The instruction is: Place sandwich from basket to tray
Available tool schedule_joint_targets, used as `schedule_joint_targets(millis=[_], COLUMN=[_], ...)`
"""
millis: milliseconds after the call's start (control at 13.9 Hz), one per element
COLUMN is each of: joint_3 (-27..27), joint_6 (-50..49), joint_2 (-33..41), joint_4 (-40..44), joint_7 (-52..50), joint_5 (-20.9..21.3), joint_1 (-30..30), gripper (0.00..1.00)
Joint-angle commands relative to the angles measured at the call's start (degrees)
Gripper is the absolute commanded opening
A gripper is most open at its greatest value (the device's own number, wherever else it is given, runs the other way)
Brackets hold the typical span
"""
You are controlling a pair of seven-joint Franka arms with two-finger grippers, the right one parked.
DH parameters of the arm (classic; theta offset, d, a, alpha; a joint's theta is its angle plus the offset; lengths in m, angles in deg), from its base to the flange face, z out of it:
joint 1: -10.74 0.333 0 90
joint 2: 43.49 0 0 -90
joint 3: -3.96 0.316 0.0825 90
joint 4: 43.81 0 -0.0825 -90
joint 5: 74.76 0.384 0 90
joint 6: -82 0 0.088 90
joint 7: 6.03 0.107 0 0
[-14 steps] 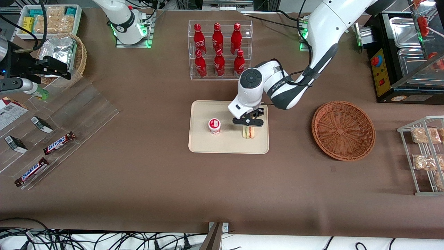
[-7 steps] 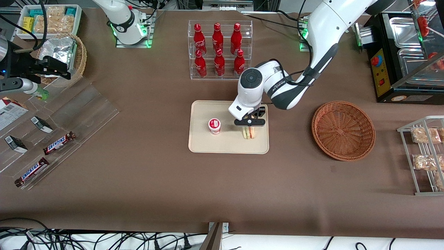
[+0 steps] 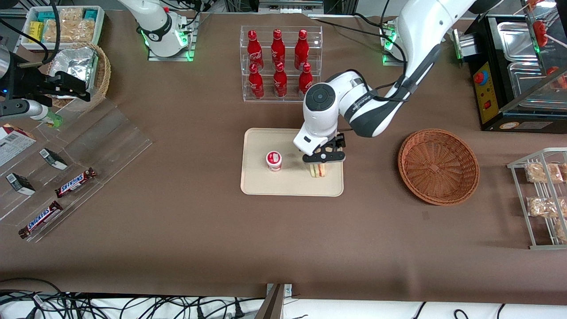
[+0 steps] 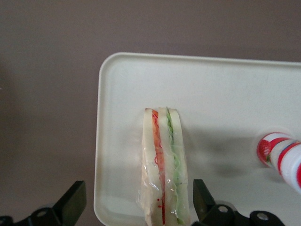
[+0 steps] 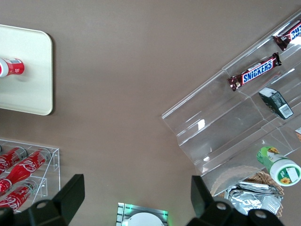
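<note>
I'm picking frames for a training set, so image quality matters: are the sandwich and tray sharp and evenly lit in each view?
Left wrist view: the sandwich is slightly soft, its filling layers still readable, and casts a soft shadow on the tray; the open gripper straddles it. Front view: even light, no glare; the gripper partly hides the sandwich.

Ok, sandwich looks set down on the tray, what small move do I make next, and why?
Probably lift the tool straight up. The wrist view shows its fingers spread wide, clear of the sandwich, which stands on its edge on the tray beside the small cup. The basket holds nothing, so only retreating remains; rising vertically should avoid tipping the sandwich.
</note>
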Motion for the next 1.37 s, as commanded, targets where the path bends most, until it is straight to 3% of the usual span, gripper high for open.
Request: schedule_joint_targets(millis=[0,648,936,1008,1296], joint_3=[-0.86,-0.86,-0.51,1.06,16.34], joint_6=[-6.02,-12.35,-15.25,-15.52,-19.64], joint_2=[4.86,20.16,22.80,24.63,30.70], joint_4=[3.10,3.10,3.10,2.67,1.26], joint_7=[-0.14,0.74,11.52,15.03,33.03], joint_5=[-2.68,-11.02,-16.82,-19.01,-27.36], joint_1=[3.31,13.25,18.08,18.27,14.23], gripper=[1.00,1.00,1.00,1.00,1.00])
